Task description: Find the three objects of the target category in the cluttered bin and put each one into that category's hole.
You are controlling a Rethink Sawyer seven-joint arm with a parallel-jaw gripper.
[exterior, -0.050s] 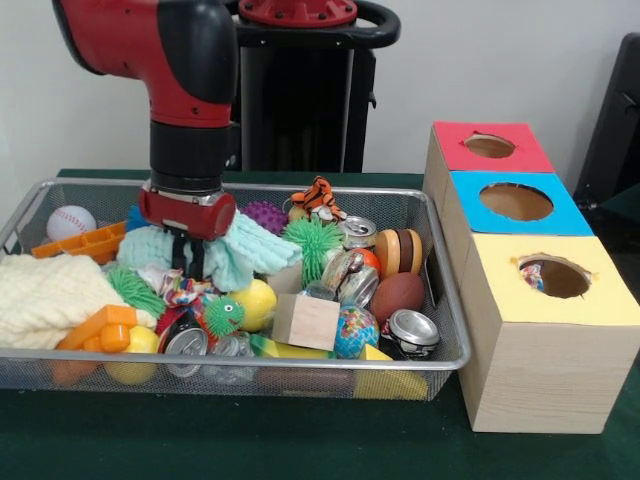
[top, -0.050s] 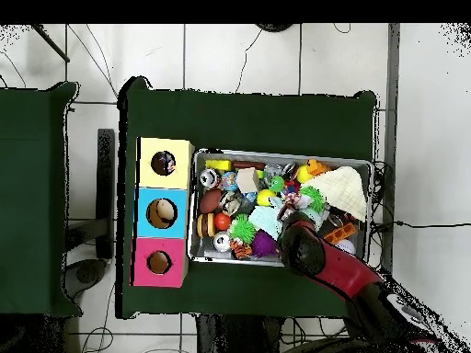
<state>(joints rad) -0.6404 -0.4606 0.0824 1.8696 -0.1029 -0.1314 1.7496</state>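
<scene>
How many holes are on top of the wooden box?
3. The red hole is farthest from the camera, the blue hole is in the middle, and the yellow hole is nearest. All sit on the box, right of the basket.

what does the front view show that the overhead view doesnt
The front view shows more clearly the claw down among the toys, the baseball and the wooden block; whether the claw is open is unclear. Only the overhead view shows the tiled floor around the table. Both show the bin, the arm and the yellow box.
</scene>
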